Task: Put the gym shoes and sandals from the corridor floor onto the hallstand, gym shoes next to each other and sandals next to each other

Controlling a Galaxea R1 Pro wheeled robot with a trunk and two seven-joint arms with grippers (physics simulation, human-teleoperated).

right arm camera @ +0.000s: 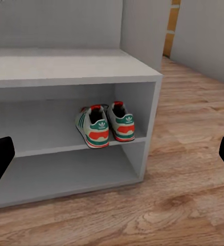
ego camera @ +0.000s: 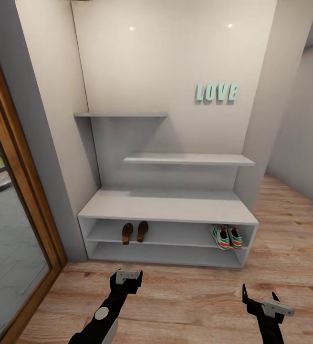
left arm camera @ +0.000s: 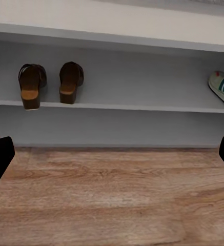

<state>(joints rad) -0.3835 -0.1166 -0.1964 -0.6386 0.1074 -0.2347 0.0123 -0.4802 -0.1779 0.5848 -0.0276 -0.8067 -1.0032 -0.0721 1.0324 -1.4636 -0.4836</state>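
Setting identified as a home entrance corridor, simulator-rendered. Evidence noted: wood-grain plank floor (ego camera: 280,224); pale built-in hallstand (ego camera: 168,205) set in a wall recess, with two staggered wall shelves (ego camera: 190,159) above; teal "LOVE" letters (ego camera: 216,92) fixed to the wall; a wood-framed glass door (ego camera: 13,229) beside the unit. Sandals (ego camera: 135,232) and gym shoes (ego camera: 227,237) are stored on the upper shelf level.

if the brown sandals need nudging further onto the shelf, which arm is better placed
Left, probably. The left gripper hovers open over the wood floor in front of the brown leather sandals on the pale grey hallstand's upper shelf; the right gripper faces the cream-white sneakers.
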